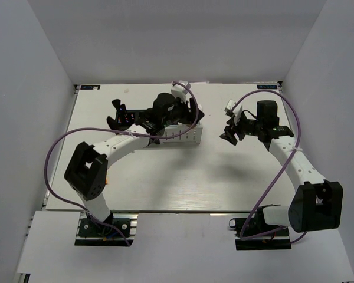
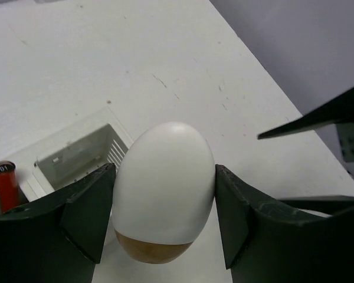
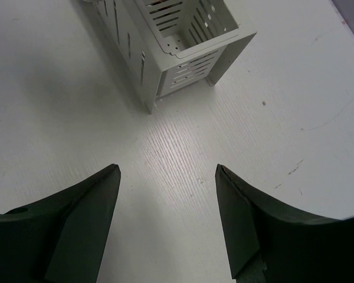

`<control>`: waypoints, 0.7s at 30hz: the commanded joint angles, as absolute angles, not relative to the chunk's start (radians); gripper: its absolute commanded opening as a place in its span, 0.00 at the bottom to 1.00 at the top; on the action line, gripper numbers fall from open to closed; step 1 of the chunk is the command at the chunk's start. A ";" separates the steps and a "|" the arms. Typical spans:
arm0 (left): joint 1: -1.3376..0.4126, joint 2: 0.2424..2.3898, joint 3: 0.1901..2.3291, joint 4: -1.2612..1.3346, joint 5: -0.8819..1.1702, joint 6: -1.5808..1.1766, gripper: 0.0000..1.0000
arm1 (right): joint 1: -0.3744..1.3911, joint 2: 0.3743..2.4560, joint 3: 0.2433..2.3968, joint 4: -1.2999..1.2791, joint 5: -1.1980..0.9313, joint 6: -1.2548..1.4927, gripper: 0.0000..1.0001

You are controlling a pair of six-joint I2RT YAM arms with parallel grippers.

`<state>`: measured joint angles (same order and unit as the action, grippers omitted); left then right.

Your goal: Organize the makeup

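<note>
A white egg-shaped sponge [image 2: 165, 159] with a brown bottom sits between my left gripper's fingers [image 2: 88, 206], which are shut on it. My left gripper [image 2: 164, 177] hangs just above the white slotted organizer [image 2: 76, 154], where a red-and-black stick [image 2: 5, 184] stands upright. In the top view, my left gripper [image 1: 187, 112] is over the white organizer [image 1: 186, 134], and the sponge is hidden there. To the right of that box, my right gripper [image 1: 229, 134] hovers over bare table. In its wrist view, the right gripper [image 3: 168, 177] is open and empty, with the white organizer [image 3: 183, 35] ahead of it.
A black organizer [image 1: 121, 115] stands left of the white one at the back of the table [image 1: 183, 177]. A black slanted edge [image 2: 318, 118] juts in on the right of the left wrist view. Grey walls enclose the table on three sides.
</note>
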<state>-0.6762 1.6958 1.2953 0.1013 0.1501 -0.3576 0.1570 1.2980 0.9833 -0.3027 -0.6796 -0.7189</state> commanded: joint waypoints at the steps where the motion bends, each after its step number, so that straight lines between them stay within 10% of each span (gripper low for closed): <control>1: -0.673 1.697 1.301 0.311 0.086 -0.279 0.00 | 0.152 1.259 0.969 -0.253 -0.667 -0.693 0.71; 21: -0.673 1.901 1.364 0.396 -0.069 -0.209 0.00 | 0.146 1.249 0.954 -0.252 -0.670 -0.693 0.72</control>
